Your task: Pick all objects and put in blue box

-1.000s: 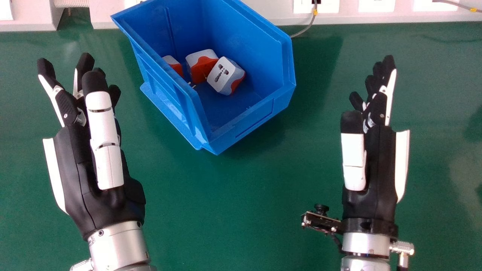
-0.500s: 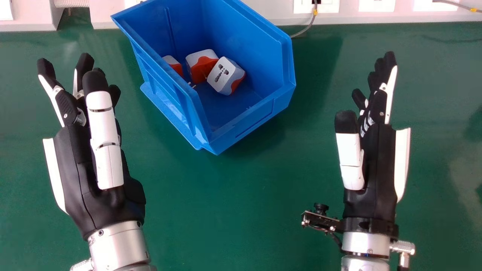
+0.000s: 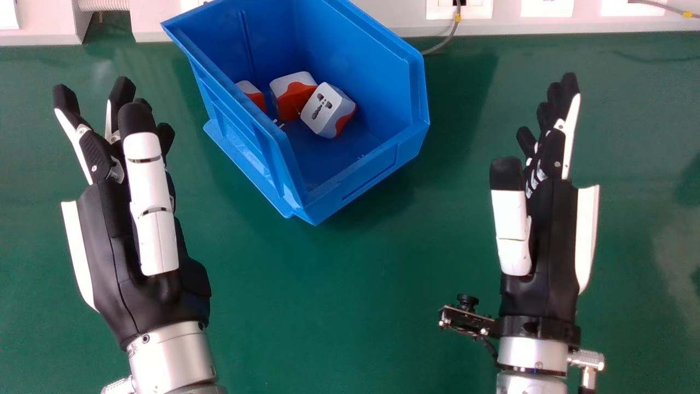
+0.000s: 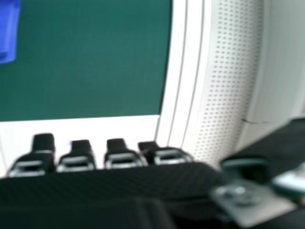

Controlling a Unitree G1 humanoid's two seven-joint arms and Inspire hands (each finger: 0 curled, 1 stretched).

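From my station I can't read any text, label, brand, number or sign in either view.

Left hand [image 3: 139,298] — fingers relaxed, spread; right hand [image 3: 553,246] — fingers extended.

Green table [image 3: 350,295], grey cable [image 3: 449,39] near far edge, ribbed hose [image 3: 104,5]
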